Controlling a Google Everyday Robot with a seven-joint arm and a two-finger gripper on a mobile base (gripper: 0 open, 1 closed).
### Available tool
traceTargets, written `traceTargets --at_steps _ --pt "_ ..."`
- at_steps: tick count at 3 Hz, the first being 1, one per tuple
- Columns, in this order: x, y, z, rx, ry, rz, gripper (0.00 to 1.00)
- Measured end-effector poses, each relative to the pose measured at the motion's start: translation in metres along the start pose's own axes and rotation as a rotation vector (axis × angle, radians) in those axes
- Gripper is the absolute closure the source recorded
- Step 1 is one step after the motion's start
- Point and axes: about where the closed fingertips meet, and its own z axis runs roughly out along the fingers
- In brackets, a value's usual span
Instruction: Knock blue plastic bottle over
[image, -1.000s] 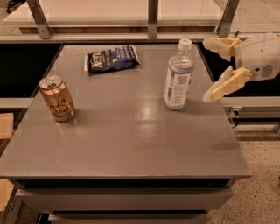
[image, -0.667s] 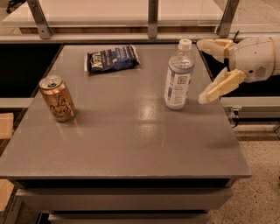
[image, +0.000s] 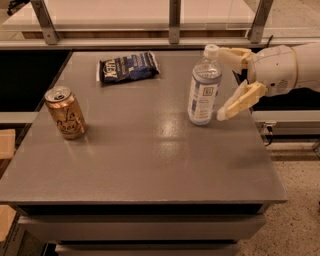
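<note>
The blue plastic bottle (image: 204, 87) stands upright on the right part of the grey table (image: 140, 165); it is clear, with a white cap and a pale blue-and-white label. My gripper (image: 223, 84) comes in from the right, open. One cream finger (image: 231, 54) reaches beside the bottle's cap. The other finger (image: 240, 101) points down-left, its tip close to the bottle's lower right side. The bottle is just left of the gap between the fingers.
A golden-orange drink can (image: 65, 112) stands at the table's left. A dark blue snack bag (image: 128, 67) lies flat at the back. A metal rail with posts (image: 174, 22) runs behind the table. The table's right edge is just below the gripper.
My gripper has moved left toward the bottle; its fingers now lie next to the cap and lower side. The bottle still stands upright.
</note>
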Motion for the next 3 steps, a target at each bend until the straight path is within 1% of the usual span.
traceTargets --at_steps 1,2,3 --pt "0.002 -0.005 0.008 -0.024 -0.016 0.001 0.00" --pt "0.008 -0.014 0.015 -0.052 -0.014 0.016 0.00" --pt "0.018 -0.027 0.026 -0.094 -0.011 0.044 0.00"
